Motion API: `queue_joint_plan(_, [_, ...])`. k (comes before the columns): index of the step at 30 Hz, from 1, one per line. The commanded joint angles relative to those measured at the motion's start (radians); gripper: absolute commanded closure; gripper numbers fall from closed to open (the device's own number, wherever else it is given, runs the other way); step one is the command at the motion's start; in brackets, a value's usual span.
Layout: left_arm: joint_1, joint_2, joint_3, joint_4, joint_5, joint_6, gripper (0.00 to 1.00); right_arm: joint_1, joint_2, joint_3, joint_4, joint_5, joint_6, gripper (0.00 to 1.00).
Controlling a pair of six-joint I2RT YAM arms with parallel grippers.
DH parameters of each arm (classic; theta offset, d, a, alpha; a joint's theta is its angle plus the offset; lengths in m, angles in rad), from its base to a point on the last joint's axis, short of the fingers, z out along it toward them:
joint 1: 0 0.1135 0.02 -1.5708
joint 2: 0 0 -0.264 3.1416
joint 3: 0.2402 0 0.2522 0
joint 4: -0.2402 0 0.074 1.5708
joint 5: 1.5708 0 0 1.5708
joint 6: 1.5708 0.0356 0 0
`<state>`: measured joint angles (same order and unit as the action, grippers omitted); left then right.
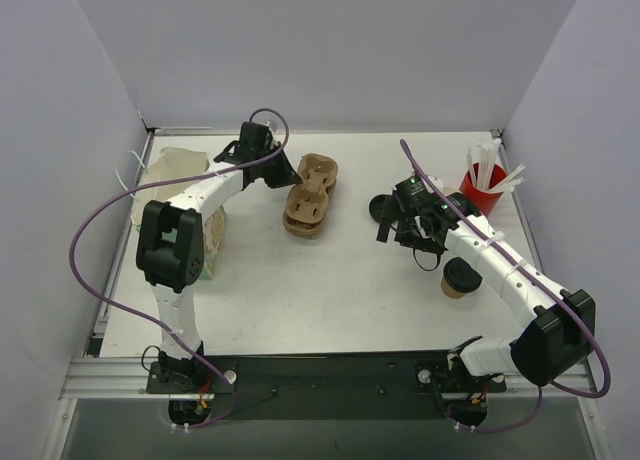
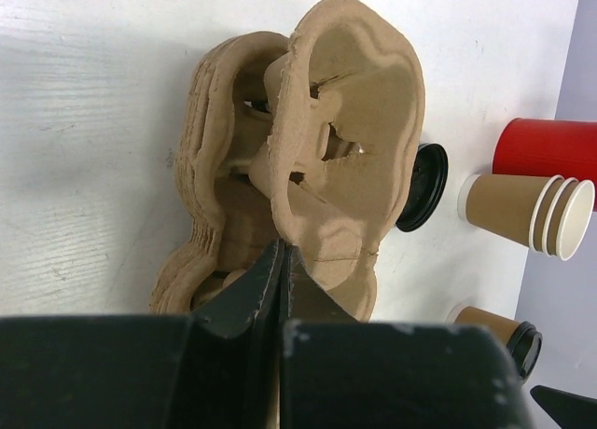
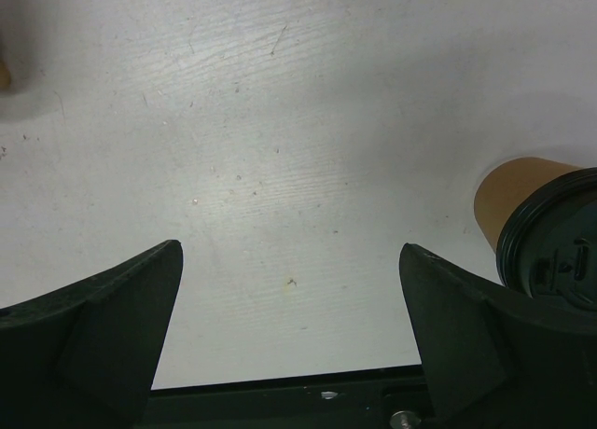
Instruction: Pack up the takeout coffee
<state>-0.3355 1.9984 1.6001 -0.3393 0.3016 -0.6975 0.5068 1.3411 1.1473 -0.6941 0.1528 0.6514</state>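
Two grippers on my feed: the left gripper [image 2: 282, 256] pinches the pulp carrier [image 2: 350, 140] by its rim, centre frame. The right gripper [image 3: 289, 252] gapes over the table [image 3: 280, 121] — the takeout coffee [image 3: 536, 228], lidded, sits at its view's right edge.

No brand, label, number or sign can be read in any view. The nearest thing to writing is on the black lid [image 3: 552, 254] of the lidded brown cup [image 3: 515, 191], just to the right of the right jaws. It bears a few raised marks, too blurred and small to make out. The pulp carrier [image 2: 359, 140], pinched at its edge in the left jaws, is bare moulded fibre. The red cup [image 2: 546, 147] and the stacked brown cups [image 2: 508, 205], ahead and to the right of those jaws, have plain sides.
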Motion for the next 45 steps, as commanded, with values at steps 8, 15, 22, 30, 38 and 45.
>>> queue_joint_plan(8, [0.001, -0.104, 0.047, 0.005, 0.047, 0.047, 1.0, 0.007, -0.014, 0.061, -0.021, 0.063, -0.027, 0.05])
queue_joint_plan(15, [-0.068, -0.137, 0.08, -0.153, 0.062, 0.162, 1.0, 0.022, -0.091, 0.054, 0.021, 0.068, -0.099, 0.05])
queue_joint_plan(22, [-0.218, -0.256, -0.1, -0.205, 0.09, 0.251, 1.0, 0.076, -0.232, -0.052, 0.14, -0.002, -0.183, 0.05])
queue_joint_plan(30, [-0.372, -0.282, -0.295, -0.132, 0.149, 0.263, 1.0, 0.203, -0.295, -0.196, 0.209, -0.067, -0.199, 0.05])
queue_joint_plan(38, [-0.425, -0.207, -0.344, -0.067, 0.188, 0.26, 1.0, 0.295, -0.255, -0.328, 0.307, -0.085, -0.165, 0.06])
queue_joint_plan(45, [-0.418, -0.239, -0.325, -0.101, 0.131, 0.265, 0.49, 0.318, -0.197, -0.339, 0.355, -0.114, -0.196, 0.07])
